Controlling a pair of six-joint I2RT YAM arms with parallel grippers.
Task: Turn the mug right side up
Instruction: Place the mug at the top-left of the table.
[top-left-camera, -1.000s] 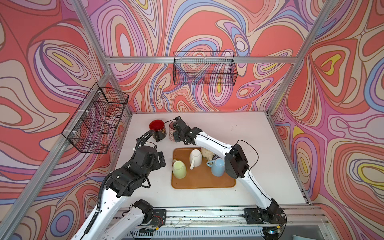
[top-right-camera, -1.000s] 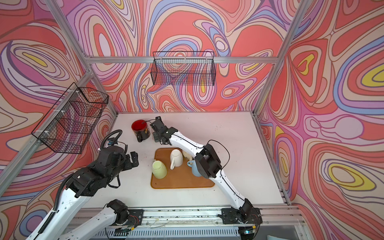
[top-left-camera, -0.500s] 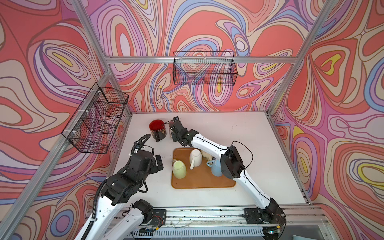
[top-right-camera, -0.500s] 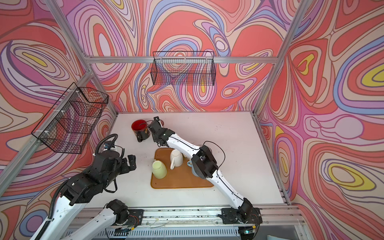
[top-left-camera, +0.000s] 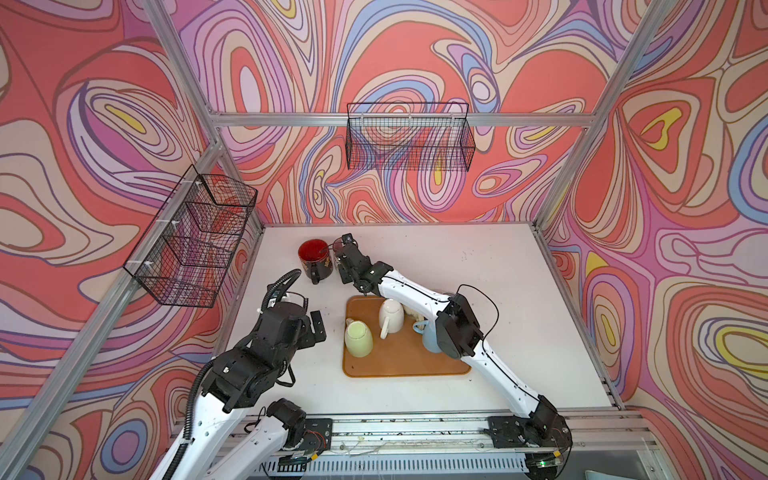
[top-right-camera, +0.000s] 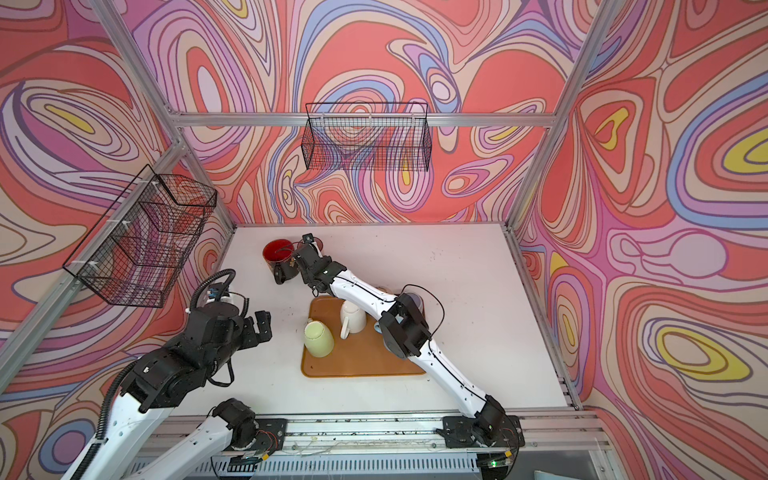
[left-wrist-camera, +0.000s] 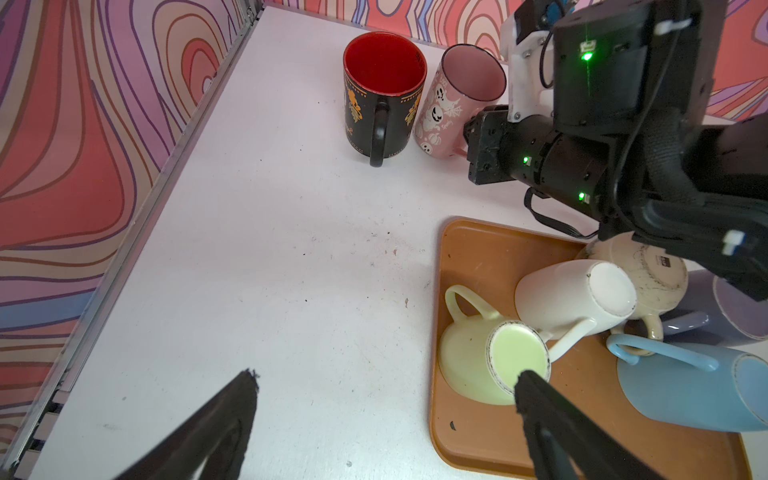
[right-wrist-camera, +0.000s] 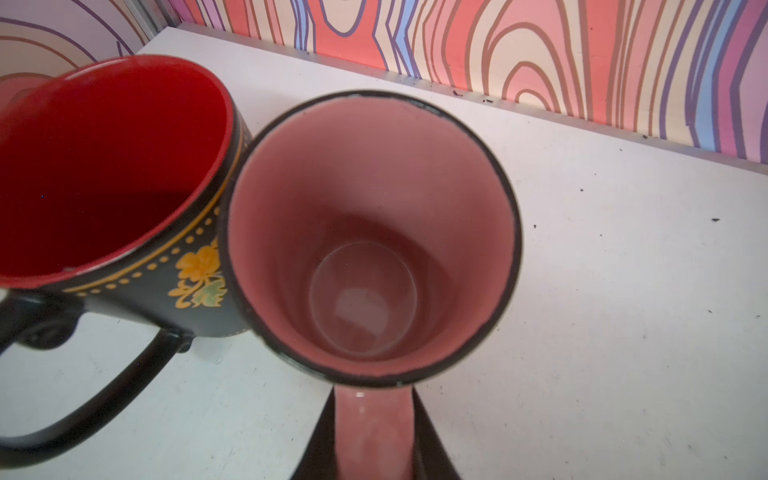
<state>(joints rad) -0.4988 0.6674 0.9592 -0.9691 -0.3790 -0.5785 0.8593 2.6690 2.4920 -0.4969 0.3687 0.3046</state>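
**Pink mug held by its handle, mouth up, at the far left of the table**

Pink and printed with white ghosts, the pink mug (left-wrist-camera: 453, 108) is in the far left part of the white table (top-left-camera: 478, 270), close to the back wall. Its mouth faces up. The right wrist view looks straight down into its pale pink inside to the round base. In the left wrist view it leans a little, with its side right against the black mug (left-wrist-camera: 374, 108). Whether its base rests on the table I cannot tell.

The right gripper (right-wrist-camera: 374, 440) is clamped on the pink mug's handle, with 1 dark finger on each side of it. The right arm reaches over the back edge of the tray (top-left-camera: 399, 365) to get there.

The black mug has a red inside and orange flowers. It stands upright, and its handle points toward the near side of the table.

The left gripper (left-wrist-camera: 388, 376) hangs over bare table just left of the tray, with its 2 fingers spread wide and nothing between them.

On the brown tray, the green mug (left-wrist-camera: 490, 365) and the white mug (left-wrist-camera: 569, 295) sit base up, close together. A speckled cream mug (left-wrist-camera: 652, 274) sits behind the white one, also base up. The blue mug (left-wrist-camera: 685, 386) is at the tray's right side, partly hidden by the right arm in both top views.
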